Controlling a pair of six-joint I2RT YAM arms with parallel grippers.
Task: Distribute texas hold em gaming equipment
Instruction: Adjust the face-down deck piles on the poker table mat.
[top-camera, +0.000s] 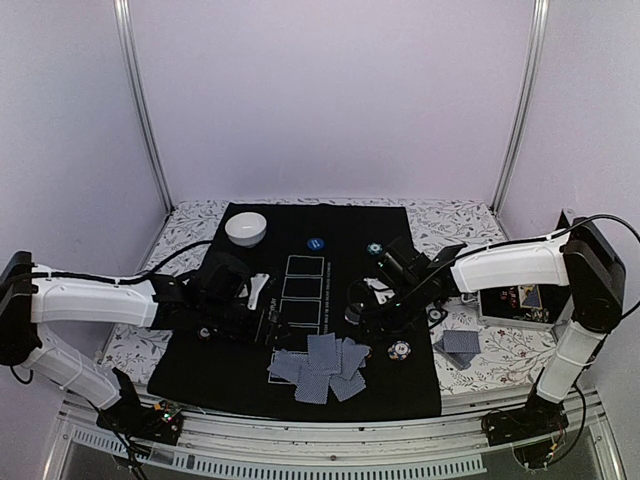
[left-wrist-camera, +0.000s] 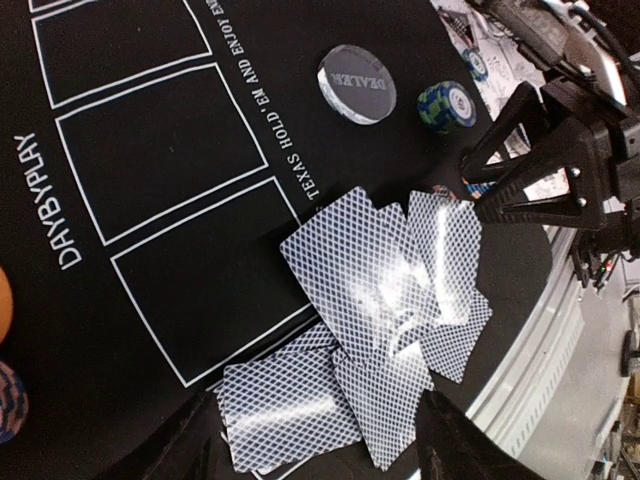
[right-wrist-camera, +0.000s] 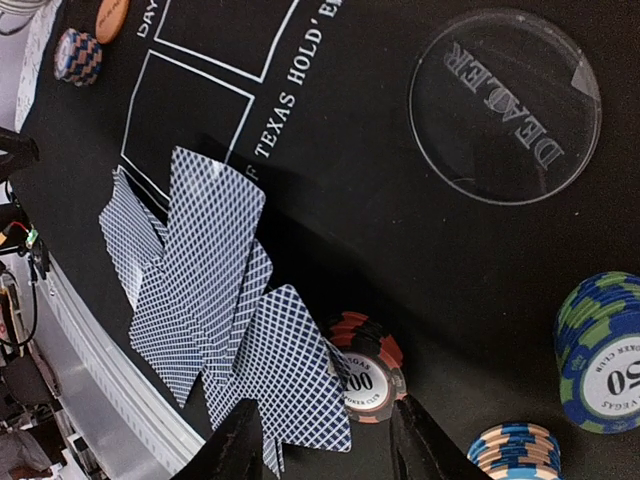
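**Step in hand (judged):** dealing the cards; no card is gripped yet.

**Near edge of the mat**
- The cards lie face down in a loose, overlapping fan at mid-width of the mat's near edge.
- A red chip stack stands on the mat just right of the fan. Whether a card corner touches it cannot be told.
- A second small card pile lies on the bench, just off the mat's right edge.

**Over the mat's near half**
- Left jaws: over the left side, set wide, nothing between them, aimed at the fan.
- Right jaws: over the right side, at a narrower gap, empty. The red chip stack lies just beyond their tips.

**Middle of the mat**
- The white rectangles carry nothing, except the nearest, which lies under the fan.
- A clear dealer button and a blue-green chip stack sit on the right half.

**Far edge of the mat**
- A blue disc lies at mid-width.
- A white bowl sits towards the far left corner.

**Next move (judged)**
- Lower one set of jaws onto a single exposed card at the fan's rim.
- The cards lie flat and thin, so catch a free corner or slide the card clear first.
- Do not drag neighbouring cards. Keep the right jaws off the red chip stack.
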